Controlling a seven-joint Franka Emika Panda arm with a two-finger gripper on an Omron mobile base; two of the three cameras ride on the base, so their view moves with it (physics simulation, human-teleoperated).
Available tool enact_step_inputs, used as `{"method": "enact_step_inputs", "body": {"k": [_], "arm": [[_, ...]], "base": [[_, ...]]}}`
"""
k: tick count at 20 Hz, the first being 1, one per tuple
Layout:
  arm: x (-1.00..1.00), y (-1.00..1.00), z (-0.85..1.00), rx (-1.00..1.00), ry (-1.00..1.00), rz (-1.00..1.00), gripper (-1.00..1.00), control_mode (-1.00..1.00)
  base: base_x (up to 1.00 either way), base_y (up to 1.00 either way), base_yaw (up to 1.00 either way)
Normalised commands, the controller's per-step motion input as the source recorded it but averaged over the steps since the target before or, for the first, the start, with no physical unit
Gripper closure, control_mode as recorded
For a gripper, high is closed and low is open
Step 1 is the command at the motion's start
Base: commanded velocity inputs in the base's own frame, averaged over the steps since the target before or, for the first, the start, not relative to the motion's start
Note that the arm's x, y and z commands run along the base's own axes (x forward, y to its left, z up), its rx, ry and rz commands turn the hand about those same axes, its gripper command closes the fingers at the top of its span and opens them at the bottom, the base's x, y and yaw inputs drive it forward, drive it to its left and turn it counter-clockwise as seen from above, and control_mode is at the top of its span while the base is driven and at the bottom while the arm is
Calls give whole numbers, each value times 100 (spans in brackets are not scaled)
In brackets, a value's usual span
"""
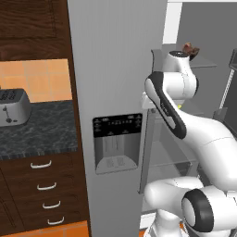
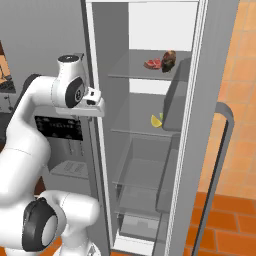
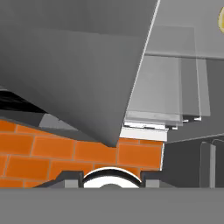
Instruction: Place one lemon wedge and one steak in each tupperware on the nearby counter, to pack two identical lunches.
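Observation:
The fridge stands open in the right base view. On its upper glass shelf lies a red steak (image 2: pixel 153 63) with a darker brown piece (image 2: pixel 169 59) beside it; the brown piece (image 1: pixel 190 49) also peeks past the arm in the left base view. Two yellow lemon wedges (image 2: pixel 157 120) rest on the shelf below, and one lemon wedge (image 3: pixel 222 19) touches the hand view's top right corner. My gripper (image 2: pixel 95 105) hovers at the fridge's left edge, level with the lemon shelf and left of it; its fingers are apart and empty. The counter (image 1: pixel 37 132) lies far left. The tupperware is out of view.
A silver toaster (image 1: pixel 13 107) stands on the counter above drawers (image 1: pixel 44 185). The closed grey fridge door with its dispenser (image 1: pixel 117 143) is right beside my arm. The opened door with a long handle (image 2: pixel 220 165) stands at the right. Lower shelves (image 2: pixel 145 180) and orange floor tiles (image 3: pixel 65 151) lie below.

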Motion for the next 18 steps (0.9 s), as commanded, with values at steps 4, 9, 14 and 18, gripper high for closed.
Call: {"method": "enact_step_inputs", "body": {"k": [4, 9, 14, 18], "arm": [[4, 0, -6, 0, 1, 0, -100, -100], [3, -80, -41, 0, 9, 0, -100, -100], [4, -53, -7, 0, 3, 2, -100, -100], [0, -24, -3, -2, 2, 9, -100, -100]], "base": [[0, 0, 0], [0, 0, 0], [0, 0, 0], [0, 0, 0]]}}
